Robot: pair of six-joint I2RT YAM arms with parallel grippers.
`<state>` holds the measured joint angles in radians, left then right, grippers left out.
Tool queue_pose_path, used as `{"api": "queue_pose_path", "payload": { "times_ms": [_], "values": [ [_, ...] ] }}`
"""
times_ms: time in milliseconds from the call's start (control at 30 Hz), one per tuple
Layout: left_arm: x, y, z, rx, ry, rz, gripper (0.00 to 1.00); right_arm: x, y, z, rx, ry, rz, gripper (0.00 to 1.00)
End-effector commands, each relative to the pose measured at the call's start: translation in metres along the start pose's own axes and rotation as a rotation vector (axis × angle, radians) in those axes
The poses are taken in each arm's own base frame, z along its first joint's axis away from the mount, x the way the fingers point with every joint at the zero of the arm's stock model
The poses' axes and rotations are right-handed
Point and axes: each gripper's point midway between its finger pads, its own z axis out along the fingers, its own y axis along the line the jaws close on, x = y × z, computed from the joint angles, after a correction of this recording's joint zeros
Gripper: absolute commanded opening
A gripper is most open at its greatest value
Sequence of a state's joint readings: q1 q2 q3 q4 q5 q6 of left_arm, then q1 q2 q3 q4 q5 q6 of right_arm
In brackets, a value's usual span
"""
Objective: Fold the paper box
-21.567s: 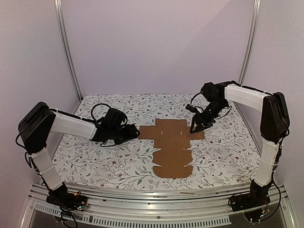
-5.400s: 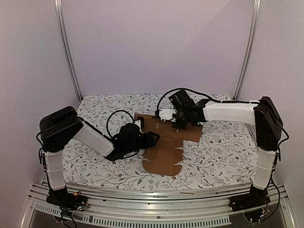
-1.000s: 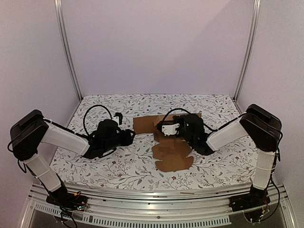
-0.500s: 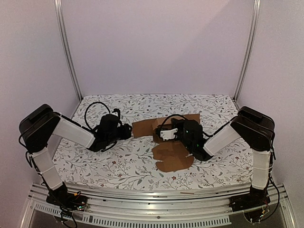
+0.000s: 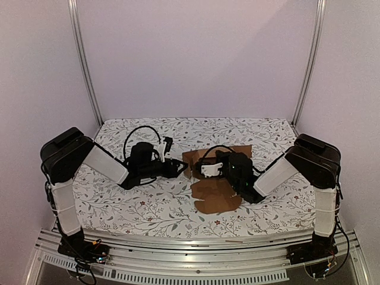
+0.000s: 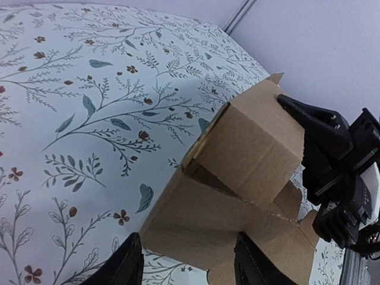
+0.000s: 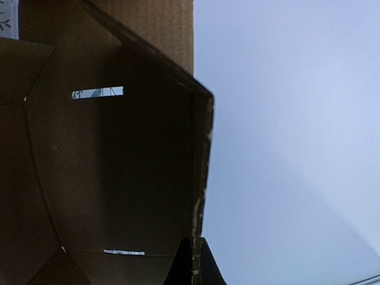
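Paper box is lying partly folded at the middle of the floral cloth, between your two arms. Most of the brown sheet is resting flat, its rounded flap pointing toward the near edge, while a panel at its far left is standing up off the cloth.

From the left, your left gripper is reaching in low over the cloth, just beside the raised corner. In its wrist view, its fingers are standing well apart, and the near edge of the paper box is showing in the gap. You cannot tell whether either finger is touching the cardboard.

On the right, your right gripper is leaning in over the sheet. In its wrist view, its fingers are pressing tight together on the edge of the upright panel. The left wrist view is showing those black fingers lying along that panel's right edge.
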<state>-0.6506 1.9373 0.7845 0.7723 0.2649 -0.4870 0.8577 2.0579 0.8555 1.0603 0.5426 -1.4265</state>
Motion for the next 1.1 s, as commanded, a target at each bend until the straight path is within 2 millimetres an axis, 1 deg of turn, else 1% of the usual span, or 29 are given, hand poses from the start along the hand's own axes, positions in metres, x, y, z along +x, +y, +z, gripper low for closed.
{"api": "queue_pose_path", "payload": {
  "times_ms": [0, 67, 133, 233, 300, 333, 433, 533, 567, 633, 667, 767, 1000, 1033, 1067],
  "values": [
    [0.004, -0.032, 0.015, 0.159, 0.044, 0.058, 0.53, 0.002, 0.020, -0.005, -0.035, 0.012, -0.017, 0.00],
    [0.009, -0.037, 0.022, 0.171, 0.074, 0.078, 0.53, 0.002, 0.020, -0.006, -0.036, 0.008, -0.018, 0.00],
    [0.009, -0.040, 0.027, 0.175, 0.082, 0.098, 0.53, 0.002, 0.020, -0.008, -0.038, 0.005, -0.019, 0.00],
    [0.006, -0.046, 0.025, 0.200, 0.072, 0.120, 0.53, 0.002, 0.021, -0.010, -0.044, 0.001, -0.024, 0.00],
    [0.005, -0.046, 0.020, 0.200, 0.075, 0.144, 0.53, 0.002, 0.021, -0.010, -0.044, 0.001, -0.026, 0.00],
    [0.001, -0.046, 0.015, 0.191, 0.068, 0.155, 0.53, 0.002, 0.021, -0.010, -0.047, 0.000, -0.029, 0.00],
    [-0.007, -0.036, -0.006, 0.141, 0.046, 0.161, 0.54, 0.001, 0.019, -0.010, -0.049, -0.002, -0.032, 0.00],
    [-0.014, -0.019, -0.036, 0.044, -0.008, 0.155, 0.56, 0.001, 0.017, -0.011, -0.047, -0.004, -0.034, 0.00],
    [-0.020, -0.014, -0.044, 0.022, -0.032, 0.153, 0.57, 0.001, 0.016, -0.011, -0.047, -0.005, -0.033, 0.00],
    [-0.029, -0.004, -0.055, -0.014, -0.069, 0.147, 0.58, 0.000, 0.014, -0.011, -0.044, -0.009, -0.034, 0.00],
    [-0.035, 0.004, -0.057, -0.036, -0.081, 0.136, 0.57, -0.001, 0.014, -0.011, -0.044, -0.011, -0.036, 0.00],
    [-0.046, 0.022, -0.052, -0.065, -0.093, 0.094, 0.57, -0.001, 0.012, -0.010, -0.040, -0.012, -0.042, 0.00],
    [-0.066, 0.073, -0.026, -0.171, -0.112, -0.037, 0.54, -0.002, 0.011, -0.011, -0.037, -0.015, -0.054, 0.00],
    [-0.071, 0.077, -0.020, -0.180, -0.110, -0.043, 0.54, -0.002, 0.012, -0.012, -0.037, -0.016, -0.057, 0.00],
    [-0.069, 0.080, -0.013, -0.182, -0.083, -0.039, 0.54, -0.001, 0.012, -0.012, -0.038, -0.018, -0.059, 0.00]
  ]
}}
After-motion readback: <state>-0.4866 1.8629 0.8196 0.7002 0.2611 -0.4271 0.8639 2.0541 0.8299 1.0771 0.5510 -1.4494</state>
